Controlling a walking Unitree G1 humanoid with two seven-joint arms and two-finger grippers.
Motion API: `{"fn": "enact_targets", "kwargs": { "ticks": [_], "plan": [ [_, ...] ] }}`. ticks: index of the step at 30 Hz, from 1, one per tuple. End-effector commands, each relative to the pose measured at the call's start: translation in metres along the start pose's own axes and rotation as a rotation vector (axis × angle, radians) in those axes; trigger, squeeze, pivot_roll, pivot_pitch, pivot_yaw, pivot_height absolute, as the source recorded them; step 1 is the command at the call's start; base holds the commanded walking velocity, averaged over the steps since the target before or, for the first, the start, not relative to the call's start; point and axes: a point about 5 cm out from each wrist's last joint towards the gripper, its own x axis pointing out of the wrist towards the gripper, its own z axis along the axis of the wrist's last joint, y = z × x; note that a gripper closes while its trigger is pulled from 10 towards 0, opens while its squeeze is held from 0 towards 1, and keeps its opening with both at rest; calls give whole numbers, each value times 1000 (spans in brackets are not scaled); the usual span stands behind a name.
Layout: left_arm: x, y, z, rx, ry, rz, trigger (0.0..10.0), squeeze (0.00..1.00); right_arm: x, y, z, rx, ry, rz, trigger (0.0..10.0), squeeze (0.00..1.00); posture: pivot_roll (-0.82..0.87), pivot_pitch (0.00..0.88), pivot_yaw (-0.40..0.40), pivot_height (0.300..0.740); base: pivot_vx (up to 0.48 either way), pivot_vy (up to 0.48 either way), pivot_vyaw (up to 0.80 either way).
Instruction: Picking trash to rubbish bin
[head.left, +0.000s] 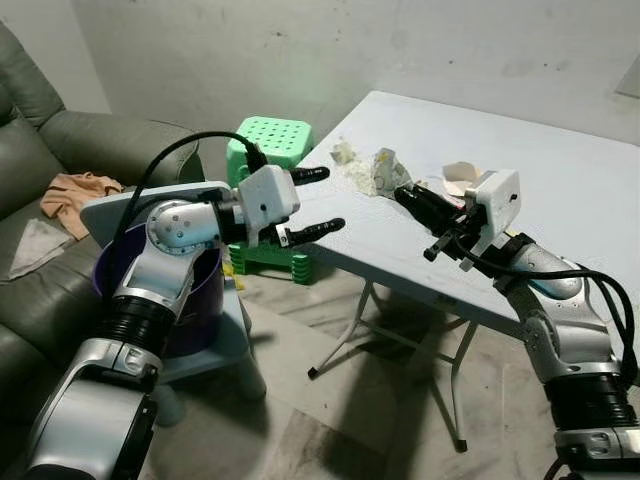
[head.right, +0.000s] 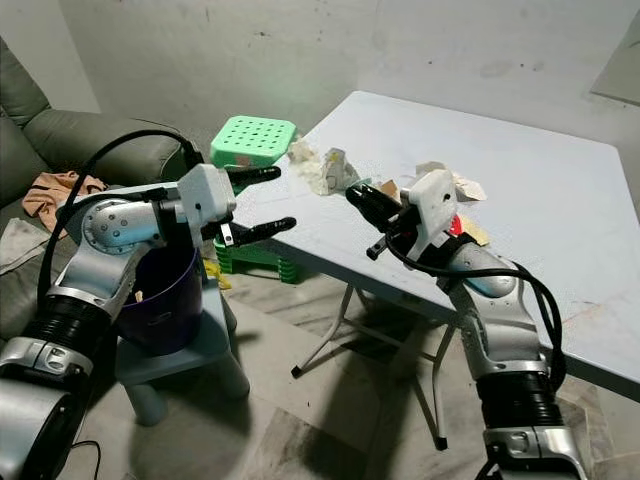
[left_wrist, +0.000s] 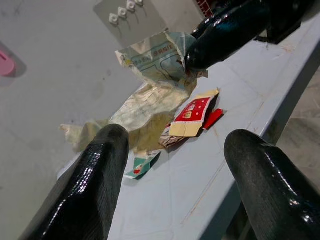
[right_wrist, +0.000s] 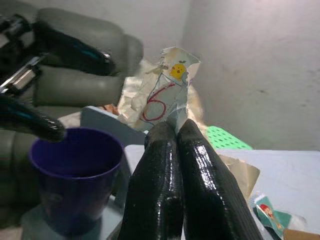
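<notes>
Where table (head.left: 560, 190) ends: right pincer (head.left: 405, 197) (pinching wrapper (right_wrist: 170, 87))

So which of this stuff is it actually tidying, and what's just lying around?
Part of the job:
wrapper pinched in right claw
trash pile on table
purple bin
open left claw

Just lying about:
green stool
sofa
cloth

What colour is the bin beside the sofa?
Purple: the round plastic rubbish bin shows best in the right wrist view.

The purple bin (head.left: 200, 290) stands open-topped beside the bench (head.left: 560, 190) edge. The left gripper (head.left: 315, 202), fingers spread, hangs between bin and bench.
</notes>
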Motion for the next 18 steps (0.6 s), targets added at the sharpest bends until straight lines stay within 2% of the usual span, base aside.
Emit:
{"fn": "enact_targets", "kwargs": {
  "ticks": [1,4,6,10,18],
  "plan": [
    [2,5,6,54,0,-35,10000,0,0,1,5,-14,6,32,10000,0,-71,0,-18,740,0,0,0],
    [2,7,8,72,-3,-45,10000,0,-2,0,5,-10,33,50,10000,0,-72,0,-18,740,0,0,0],
    [1,8,11,133,-5,-65,10000,0,-7,-5,0,-30,103,43,10000,0,-79,0,-18,740,0,0,0],
    [2,8,22,187,-47,-79,10000,0,-11,-14,-10,-47,167,-4,10000,0,-76,0,-22,740,0,0,0],
    [1,6,24,226,-47,-107,10000,0,-8,-8,-1,-27,155,86,10000,0,-71,0,-27,740,0,0,0]
  ]
}}
